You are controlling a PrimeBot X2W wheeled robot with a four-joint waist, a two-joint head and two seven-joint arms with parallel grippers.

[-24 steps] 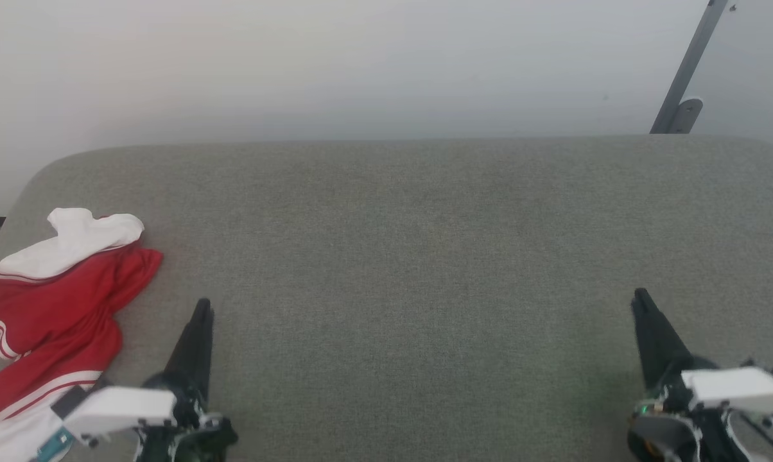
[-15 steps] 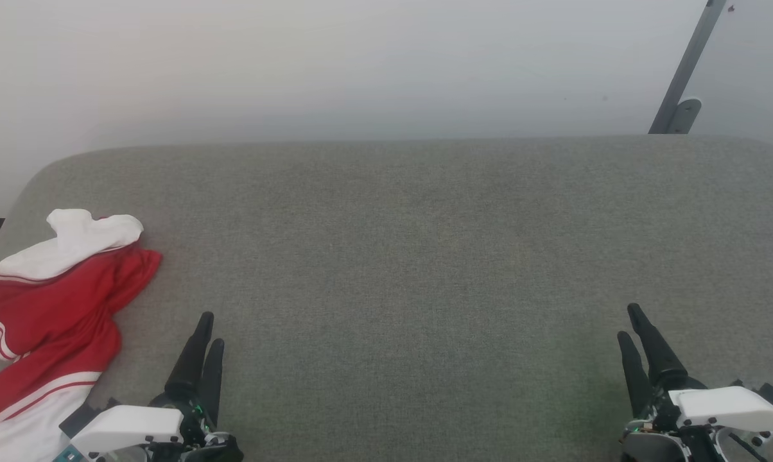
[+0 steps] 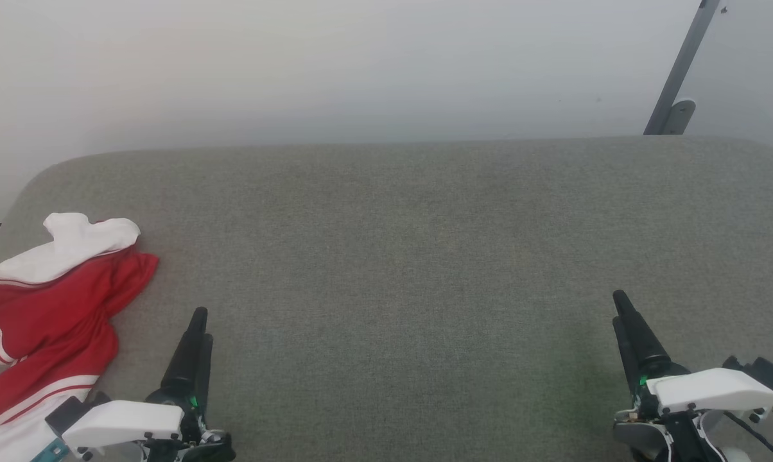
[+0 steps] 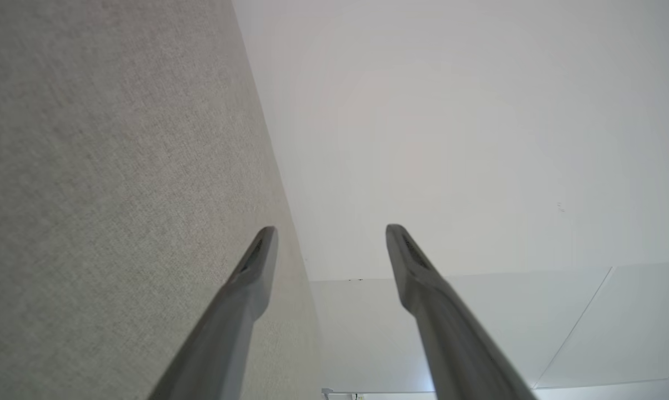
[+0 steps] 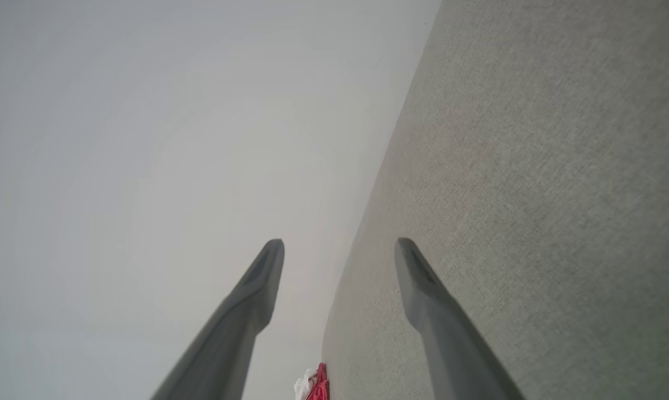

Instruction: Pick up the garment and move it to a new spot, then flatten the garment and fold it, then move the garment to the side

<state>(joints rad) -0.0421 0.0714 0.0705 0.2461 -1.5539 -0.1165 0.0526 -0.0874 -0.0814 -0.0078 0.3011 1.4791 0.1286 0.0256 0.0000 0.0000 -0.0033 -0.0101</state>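
**Left claw (image 3: 201, 324) and right claw (image 3: 619, 308) released, garment (image 3: 46, 314) heaped at the left edge**

Your left claw sits at the near left, over the grey padded surface (image 3: 412, 256). In your left wrist view its two dark fingers (image 4: 256, 266) stand spread apart with nothing between them. Your right claw sits at the near right, its fingers (image 5: 423, 283) parted the same way and empty.

You will find the garment crumpled on the left end of the surface, near your left claw but not touching it. Its red body lies bunched, with a white sleeve at the far end and striped trim on the folds. Its near part runs off the lower left corner of your head view. Your right claw is well apart from it. A pale wall (image 3: 361, 64) rises behind the far edge, and a grey metal bar (image 3: 678, 70) leans at the far right.
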